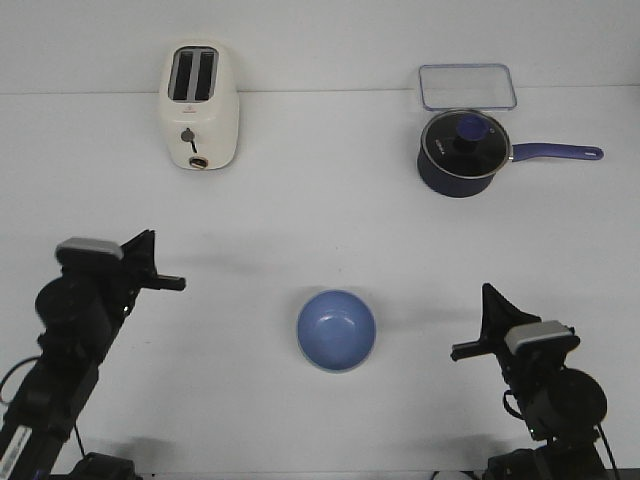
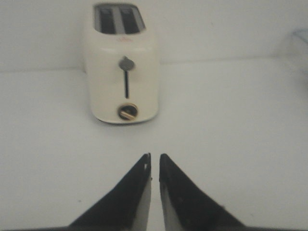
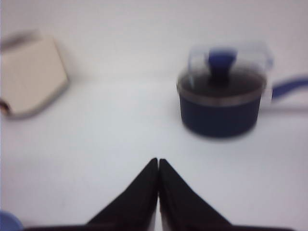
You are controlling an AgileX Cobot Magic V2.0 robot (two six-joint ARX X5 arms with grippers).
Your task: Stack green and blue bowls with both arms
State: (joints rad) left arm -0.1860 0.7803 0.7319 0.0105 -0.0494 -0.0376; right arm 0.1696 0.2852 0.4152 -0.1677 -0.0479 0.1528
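Note:
The light blue bowl [image 1: 336, 330] sits upright on the white table, front centre, between my two arms. Its edge shows in a corner of the right wrist view [image 3: 6, 222]. No separate green bowl shows in any view. My left gripper [image 1: 175, 283] is left of the bowl and well apart from it; in the left wrist view [image 2: 154, 156] its fingers stand almost together with nothing between them. My right gripper [image 1: 458, 351] is right of the bowl and apart from it; in the right wrist view [image 3: 158, 161] its fingers are pressed together and empty.
A cream toaster [image 1: 200, 105] stands at the back left and faces the left wrist [image 2: 124, 67]. A dark navy saucepan with a glass lid [image 1: 462, 150] and a clear lidded container [image 1: 466, 85] stand at the back right.

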